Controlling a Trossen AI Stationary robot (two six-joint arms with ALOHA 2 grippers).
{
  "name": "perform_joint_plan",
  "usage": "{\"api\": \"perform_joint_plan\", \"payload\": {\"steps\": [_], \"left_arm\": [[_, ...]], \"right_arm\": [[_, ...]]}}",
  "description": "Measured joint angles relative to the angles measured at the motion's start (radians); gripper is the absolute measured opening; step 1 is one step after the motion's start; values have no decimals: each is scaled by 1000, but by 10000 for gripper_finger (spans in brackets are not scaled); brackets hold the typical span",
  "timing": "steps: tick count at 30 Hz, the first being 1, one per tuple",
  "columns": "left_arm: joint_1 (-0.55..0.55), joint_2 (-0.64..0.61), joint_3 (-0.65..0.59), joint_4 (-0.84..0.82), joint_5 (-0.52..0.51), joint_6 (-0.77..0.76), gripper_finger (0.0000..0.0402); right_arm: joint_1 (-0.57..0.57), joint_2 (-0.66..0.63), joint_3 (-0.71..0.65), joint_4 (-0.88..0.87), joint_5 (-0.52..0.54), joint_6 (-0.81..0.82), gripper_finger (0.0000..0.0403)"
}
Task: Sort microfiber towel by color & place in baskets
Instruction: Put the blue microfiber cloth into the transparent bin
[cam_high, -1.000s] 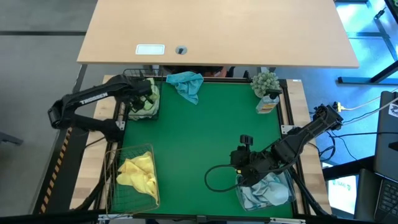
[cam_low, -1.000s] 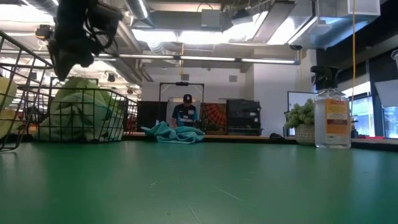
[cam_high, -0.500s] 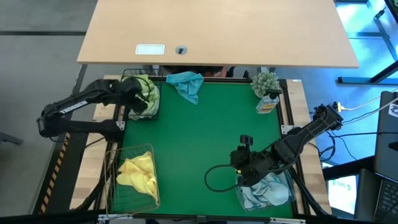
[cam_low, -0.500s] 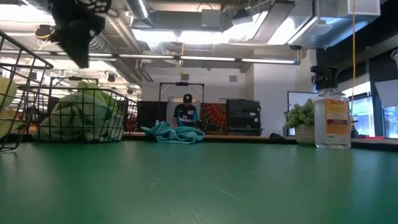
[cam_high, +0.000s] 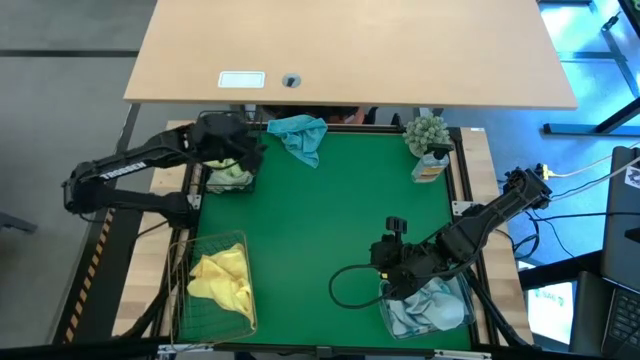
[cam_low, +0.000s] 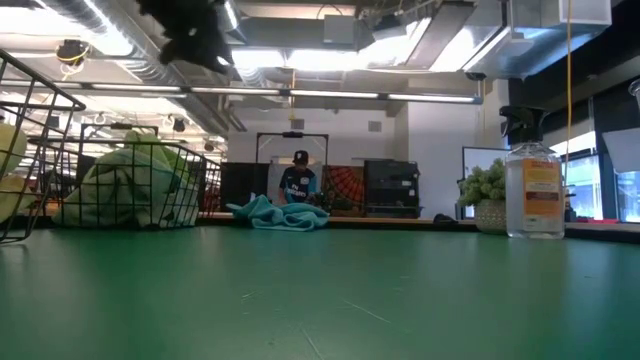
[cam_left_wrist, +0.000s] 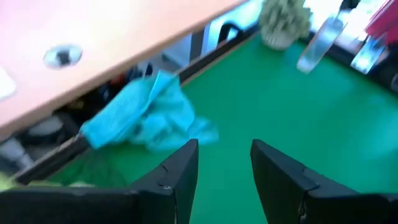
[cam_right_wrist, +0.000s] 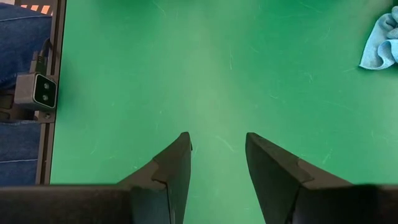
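A blue towel (cam_high: 300, 135) lies bunched on the green table at its far edge, also visible in the left wrist view as the blue towel (cam_left_wrist: 146, 118). My left gripper (cam_high: 245, 140) hangs open in the air above the black basket (cam_high: 215, 188), slanting down toward that towel, with nothing between its fingers (cam_left_wrist: 180, 168). A green towel (cam_high: 230, 172) fills the black basket. A yellow towel (cam_high: 222, 278) lies in the tan wire basket (cam_high: 178, 290). Pale blue towels (cam_high: 425, 305) sit in the clear tub (cam_high: 384, 312). My right gripper (cam_high: 388, 250) waits open beside the tub, above bare table.
A small potted plant (cam_high: 428, 132) and a spray bottle (cam_high: 430, 165) stand at the far right corner. A black cable (cam_high: 345, 285) loops from my right arm above the table near the tub. A person (cam_low: 300, 180) sits beyond the far edge. The table's middle is open green surface.
My left gripper has risen from just over the black basket and swung toward the blue towel, tipping from pointing steeply down to a shallow slant. It stays open and carries nothing. The green towel stays in the basket.
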Motion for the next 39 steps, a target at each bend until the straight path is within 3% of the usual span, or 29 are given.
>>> {"api": "perform_joint_plan", "payload": {"steps": [16, 39], "left_arm": [[14, 342, 0, 358, -82, 0, 142], [78, 744, 0, 550, -83, -1, 142]], "right_arm": [[0, 0, 0, 2, 0, 0, 152], [0, 0, 0, 47, 0, 0, 152]]}}
